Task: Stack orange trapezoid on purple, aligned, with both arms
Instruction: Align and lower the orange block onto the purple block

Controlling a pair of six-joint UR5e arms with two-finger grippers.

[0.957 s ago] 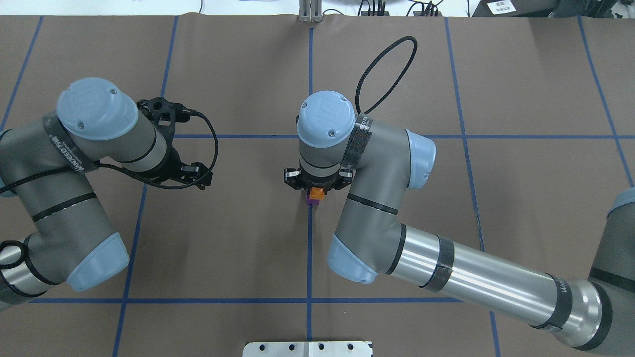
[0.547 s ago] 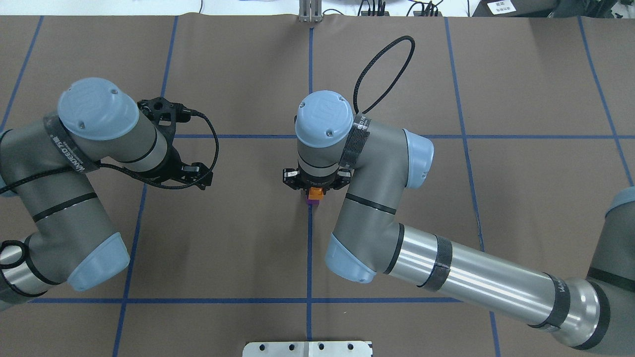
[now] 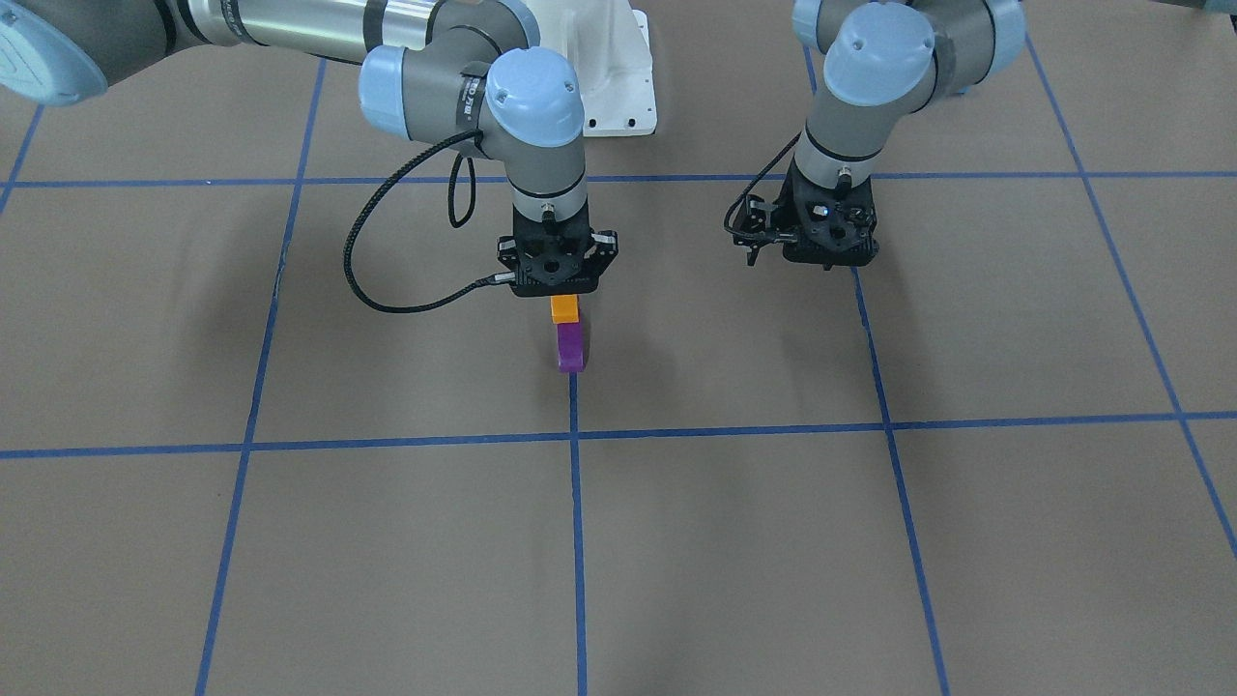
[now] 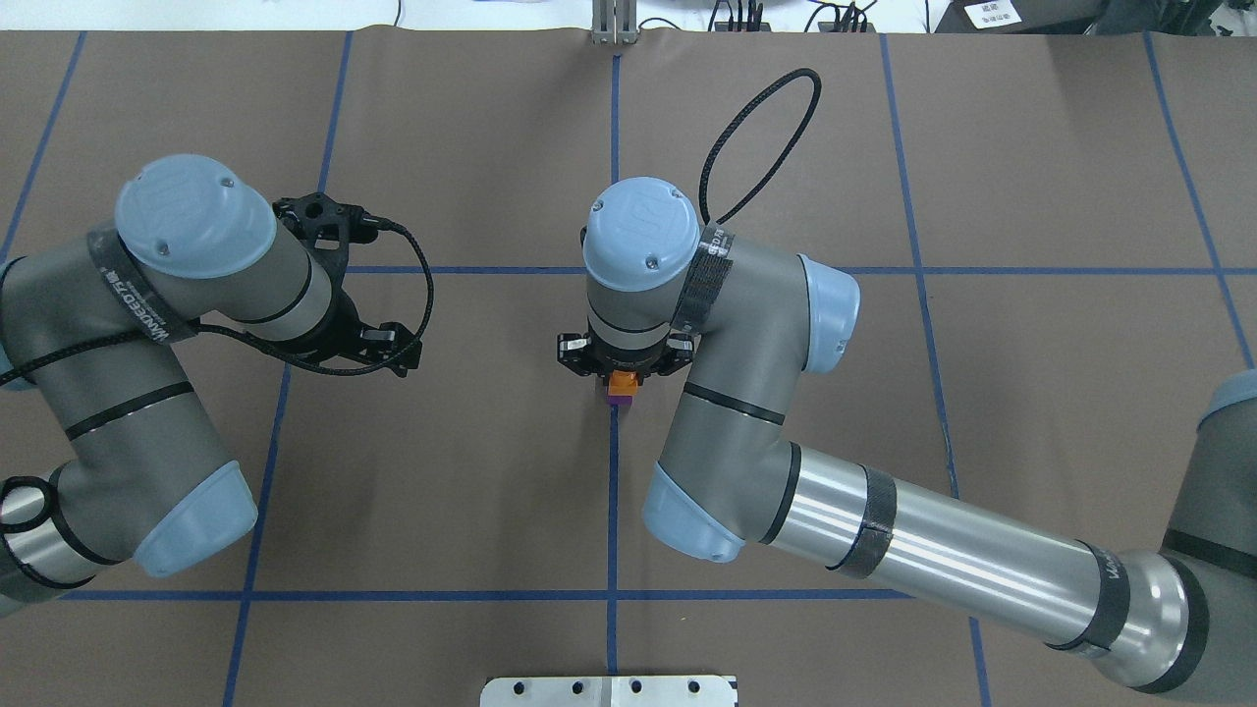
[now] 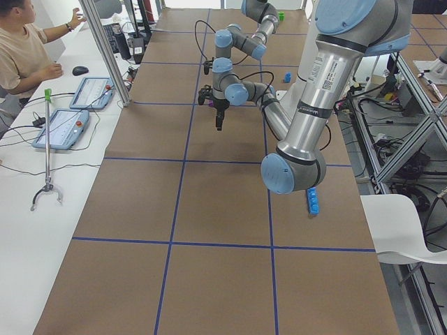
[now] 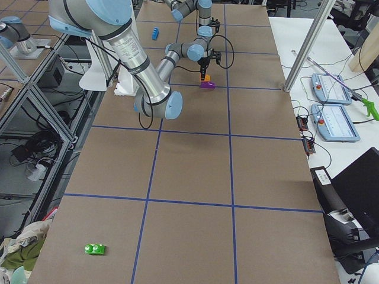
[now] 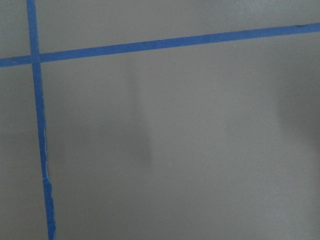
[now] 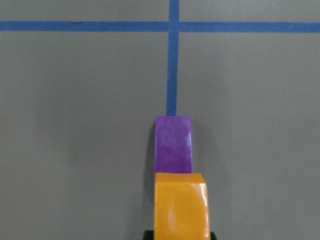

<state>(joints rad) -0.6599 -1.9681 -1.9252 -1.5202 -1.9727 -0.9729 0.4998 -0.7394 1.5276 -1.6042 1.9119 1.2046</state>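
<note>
My right arm [image 4: 933, 555] and left arm [image 4: 128, 412] are grey with silver tubes, light-blue round joint caps, black bands and braided black cables [image 4: 803, 73].

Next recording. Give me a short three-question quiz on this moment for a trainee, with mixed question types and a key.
1. Fill in: the right gripper holds the ____ brick.
2. Multiple choice: what lies on the table below that held brick? A a purple brick; B a blue bowl; C a white plate.
3. True or false: the left gripper holds the purple brick.

Key
1. orange: the orange brick is clamped in the right gripper.
2. A
3. False: the left gripper hangs apart from both bricks.
</note>
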